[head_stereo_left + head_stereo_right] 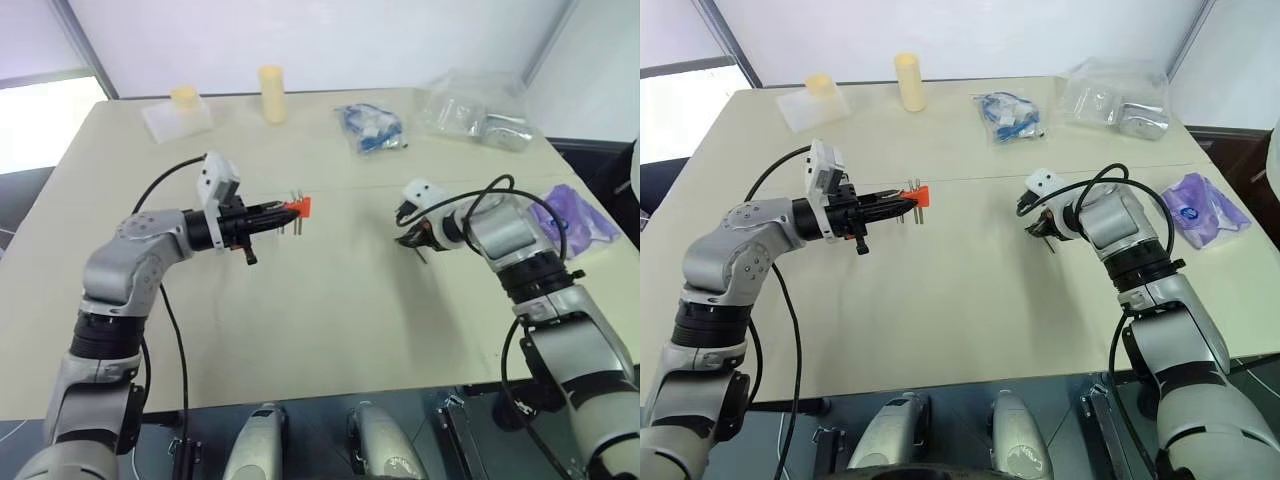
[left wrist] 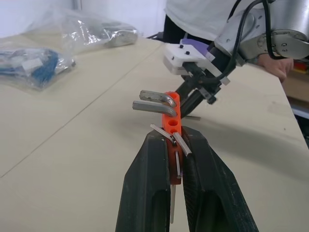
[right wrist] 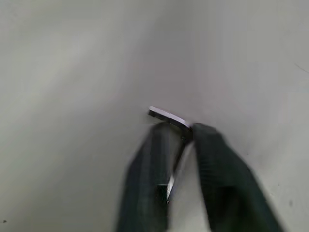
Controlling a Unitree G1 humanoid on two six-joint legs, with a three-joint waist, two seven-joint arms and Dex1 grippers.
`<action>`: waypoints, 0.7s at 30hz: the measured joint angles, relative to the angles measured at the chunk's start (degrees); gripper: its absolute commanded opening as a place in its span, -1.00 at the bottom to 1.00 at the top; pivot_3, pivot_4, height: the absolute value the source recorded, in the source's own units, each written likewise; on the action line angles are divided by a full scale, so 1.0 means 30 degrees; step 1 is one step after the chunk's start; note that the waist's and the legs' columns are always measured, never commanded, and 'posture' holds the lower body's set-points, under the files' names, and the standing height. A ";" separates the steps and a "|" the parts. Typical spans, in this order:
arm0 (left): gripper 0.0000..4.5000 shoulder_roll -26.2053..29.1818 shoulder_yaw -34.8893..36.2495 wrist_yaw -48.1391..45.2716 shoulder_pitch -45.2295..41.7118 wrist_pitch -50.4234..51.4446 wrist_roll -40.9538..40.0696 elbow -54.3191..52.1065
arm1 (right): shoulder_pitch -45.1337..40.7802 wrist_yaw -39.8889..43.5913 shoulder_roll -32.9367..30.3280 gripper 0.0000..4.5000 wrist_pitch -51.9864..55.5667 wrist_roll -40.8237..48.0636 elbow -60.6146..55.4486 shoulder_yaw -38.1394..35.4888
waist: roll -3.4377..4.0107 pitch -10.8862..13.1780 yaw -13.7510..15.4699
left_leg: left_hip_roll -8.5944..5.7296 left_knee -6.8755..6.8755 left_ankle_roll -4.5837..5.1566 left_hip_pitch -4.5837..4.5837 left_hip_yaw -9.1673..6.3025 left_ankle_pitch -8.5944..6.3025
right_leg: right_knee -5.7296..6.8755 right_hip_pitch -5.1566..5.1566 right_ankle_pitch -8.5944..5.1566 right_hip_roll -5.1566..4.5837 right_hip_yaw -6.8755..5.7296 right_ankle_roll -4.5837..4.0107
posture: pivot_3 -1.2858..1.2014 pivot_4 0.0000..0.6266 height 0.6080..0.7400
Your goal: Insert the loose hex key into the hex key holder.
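Right gripper (image 3: 179,133) is clamping together on the loose hex key (image 3: 168,116) at the table (image 1: 330,310), while left gripper (image 2: 175,145) is holding the hex key holder (image 2: 173,116) aloft well apart; lifting and insertion are remaining.

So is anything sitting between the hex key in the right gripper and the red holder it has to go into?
Nothing visible. The right gripper is shut on the hex key down at the table, and the left gripper holds the holder up; only bare tabletop lies between them.
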 measured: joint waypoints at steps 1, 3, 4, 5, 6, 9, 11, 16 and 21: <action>-1.00 0.0038 0.0002 0.0033 0.0000 0.0000 -0.0004 -0.0013 | -0.0029 -0.0005 0.0005 -0.99 0.0016 -0.0019 0.0070 0.0053 | -0.0003 -0.0002 0.0002 | 0.0000 0.0001 0.0000 0.0001 -0.0003 0.0000 | 0.0000 0.0001 0.0000 -0.0001 -0.0001 0.0000 | 0.03 -0.52 1.00; -1.00 0.0067 0.0015 0.0091 0.0003 0.0000 -0.0008 -0.0015 | -0.0073 -0.0003 0.0040 -0.99 0.0070 -0.0012 0.0111 0.0038 | -0.0003 -0.0002 0.0001 | -0.0001 0.0000 0.0000 0.0001 -0.0004 0.0000 | 0.0000 0.0001 0.0000 -0.0001 -0.0004 0.0000 | 0.03 -0.52 1.00; -1.00 0.0070 0.0019 0.0127 0.0003 0.0000 -0.0009 -0.0014 | -0.0073 -0.0048 0.0095 -0.99 0.0069 0.0001 0.0119 -0.0024 | -0.0003 -0.0002 -0.0005 | 0.0000 0.0000 0.0000 0.0001 -0.0005 0.0000 | -0.0001 0.0001 0.0000 0.0000 -0.0004 0.0000 | 0.03 -0.52 1.00; -1.00 0.0072 0.0028 0.0154 0.0003 0.0000 -0.0010 -0.0014 | -0.0072 -0.0114 0.0170 -0.99 0.0059 0.0013 0.0129 -0.0106 | -0.0003 -0.0002 -0.0007 | 0.0000 0.0000 0.0000 0.0001 -0.0006 0.0000 | 0.0000 0.0000 0.0000 0.0000 -0.0005 0.0000 | 0.03 -0.52 1.00; -1.00 0.0075 0.0046 0.0205 0.0003 -0.0002 -0.0014 -0.0013 | -0.0035 -0.0394 0.0376 -0.99 -0.0046 0.0118 0.0175 -0.0431 | -0.0003 -0.0002 -0.0028 | 0.0001 -0.0001 0.0000 0.0000 -0.0005 0.0000 | 0.0001 -0.0004 0.0000 0.0001 -0.0003 0.0000 | 0.03 -0.52 1.00; -1.00 0.0059 0.0044 0.0275 -0.0014 -0.0003 -0.0041 -0.0007 | 0.0421 -0.1788 0.1152 -0.99 -0.1992 0.0780 0.0095 -0.2099 | 0.0001 0.0001 -0.0067 | 0.0004 -0.0031 0.0000 -0.0001 0.0005 0.0000 | 0.0006 -0.0031 0.0000 0.0008 0.0004 -0.0001 | 0.03 -0.52 1.00; -1.00 0.0034 0.0048 0.0315 -0.0056 -0.0004 -0.0086 0.0018 | 0.0658 -0.3192 0.2001 -0.99 -0.4059 0.1338 -0.0439 -0.3561 | 0.0007 0.0004 -0.0066 | 0.0007 -0.0051 -0.0001 -0.0015 0.0009 0.0000 | 0.0007 -0.0057 0.0000 0.0012 0.0009 -0.0001 | 0.03 -0.52 1.00; -1.00 -0.0143 0.0076 0.0383 -0.0502 -0.0016 -0.0256 0.0133 | 0.0359 -0.6622 0.4130 -0.99 -0.8211 0.2271 -0.2959 -0.6335 | 0.0008 0.0005 -0.0014 | 0.0006 -0.0053 -0.0003 -0.0045 0.0008 0.0001 | 0.0004 -0.0082 0.0000 -0.0008 0.0009 0.0000 | 0.03 -0.52 1.00; -1.00 -0.0213 0.0087 0.0352 -0.0775 -0.0059 -0.0343 0.0823 | 0.0705 -0.9109 0.5821 -0.99 -1.2676 0.2244 -0.6630 -0.6810 | 0.0005 0.0003 0.0037 | 0.0003 -0.0044 -0.0003 -0.0045 -0.0005 0.0001 | 0.0002 -0.0068 0.0000 -0.0008 0.0001 0.0001 | 0.03 -0.52 1.00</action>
